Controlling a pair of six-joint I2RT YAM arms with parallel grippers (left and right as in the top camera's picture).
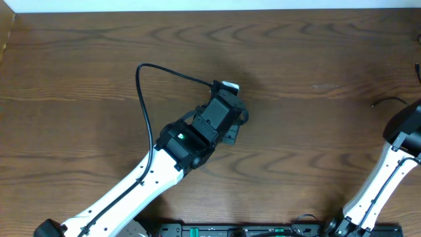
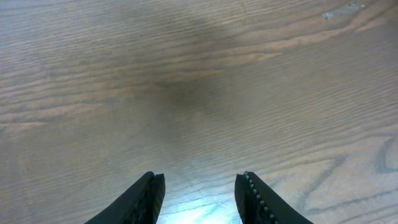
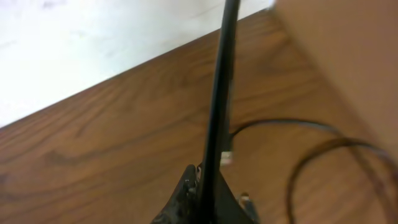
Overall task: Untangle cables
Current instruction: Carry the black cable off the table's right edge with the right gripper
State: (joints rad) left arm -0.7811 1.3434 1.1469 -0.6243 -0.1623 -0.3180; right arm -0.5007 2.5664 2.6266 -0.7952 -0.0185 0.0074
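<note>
Left arm (image 1: 131, 181) reaches diagonally to mid-table (image 1: 296, 52), wrist pitched down. Left gripper (image 2: 200, 182) is spread, nothing between the matte black fingers, one pad ribbed, only glossy wood grain below. Right arm (image 1: 385, 178) stands at the right edge. Right gripper (image 3: 208, 186) is pressed together, pinching the black cable (image 3: 219, 93), which runs taut and straight up. A thin black loop (image 3: 297, 163) lies on the wood just beside it; can't tell if it's the same cable.
</note>
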